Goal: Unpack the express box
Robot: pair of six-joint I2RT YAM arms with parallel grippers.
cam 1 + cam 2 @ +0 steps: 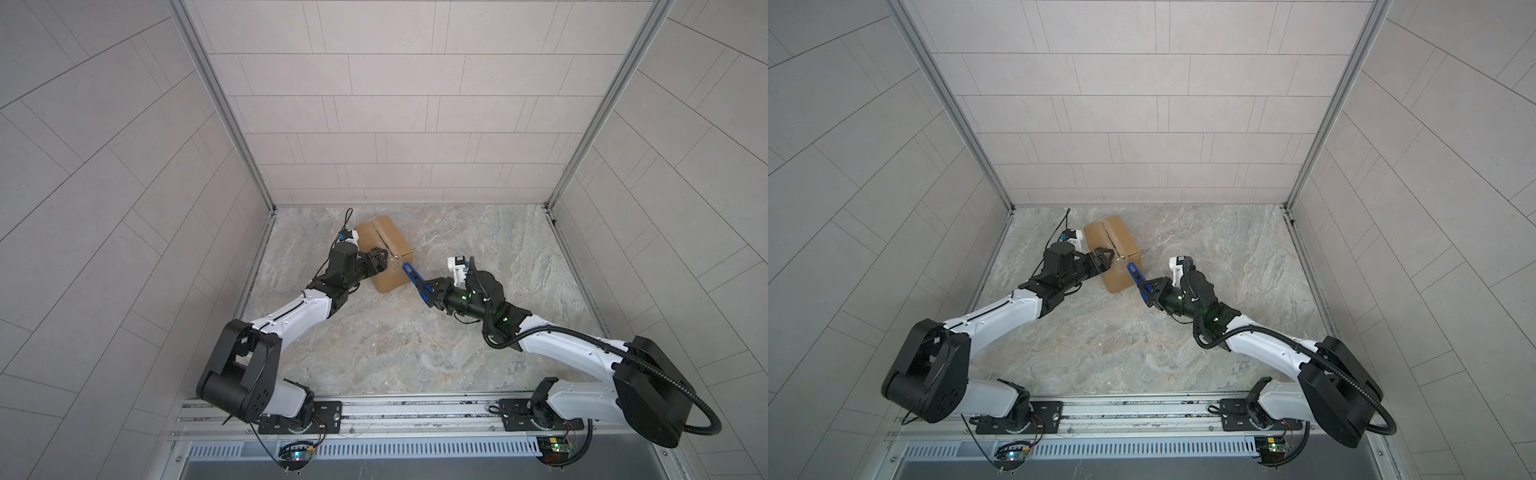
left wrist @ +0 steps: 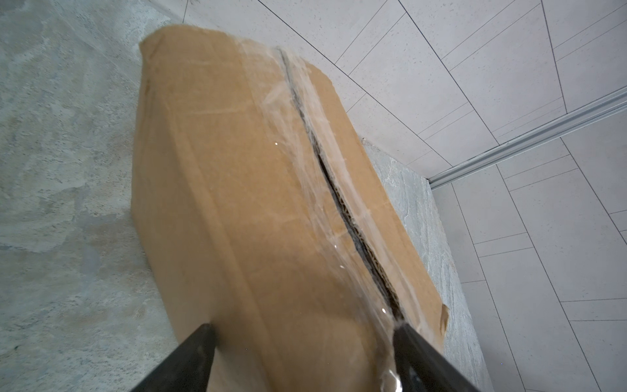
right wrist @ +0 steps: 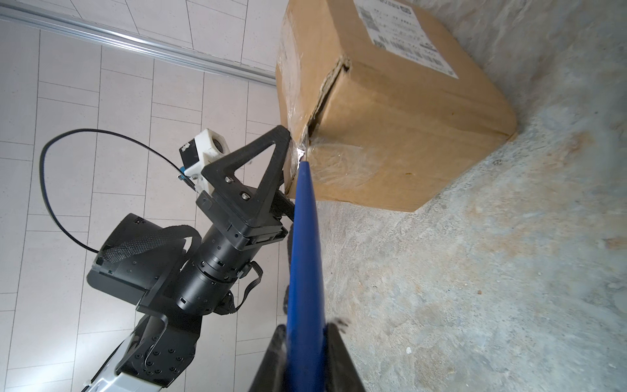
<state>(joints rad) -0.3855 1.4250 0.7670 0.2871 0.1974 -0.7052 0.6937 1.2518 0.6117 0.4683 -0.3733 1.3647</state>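
Well back on the veined, stone-look bench point(image 1: 415, 353), near the pale tiled walls point(image 1: 374, 104), sits the express box point(image 1: 384, 253) — brown cardboard, its top seam gaping under wrinkled clear tape point(image 2: 298, 142). The left claw point(image 1: 379, 262) is spread wide, tips against the box's near end. The right claw point(image 1: 428, 291) is clamped on a blue utility knife point(image 1: 412, 276) whose tip meets the taped corner — the blade cannot be made out. A white label point(image 3: 403, 30) is cut off, its print blurred.

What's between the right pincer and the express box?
The blue utility knife the right pincer grips, tip at the taped express box, in both top views.
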